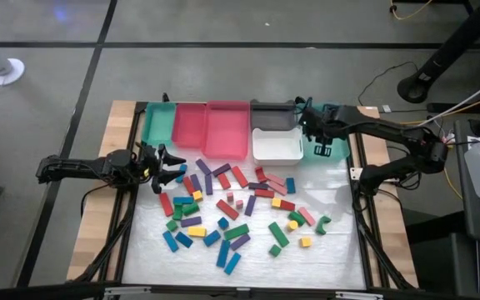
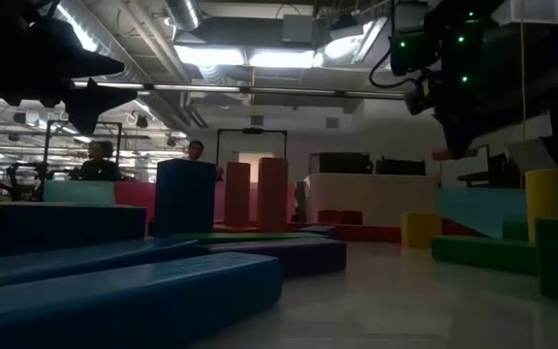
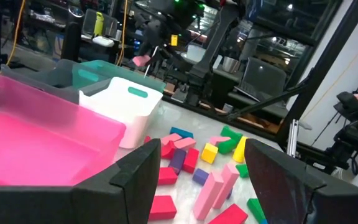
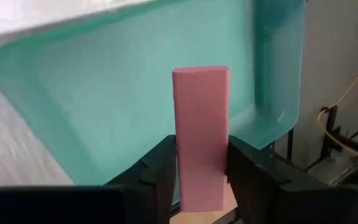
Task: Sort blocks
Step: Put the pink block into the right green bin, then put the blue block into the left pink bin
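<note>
the right gripper (image 4: 199, 180) hangs over the teal tray (image 4: 104, 106) just beside the white tray (image 1: 277, 145), its 2 fingers pressed against the sides of an upright pink block (image 4: 200, 134). the left gripper (image 1: 167, 163) sits well left of the white tray, jaws spread wide and holding nothing. the other blocks (image 1: 232, 212) lie scattered on the table (image 1: 340, 250) in front of the white tray.

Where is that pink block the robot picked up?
The pink block stands upright between the right gripper's fingers, above the teal tray at the far right end of the tray row, beside the white tray.
</note>
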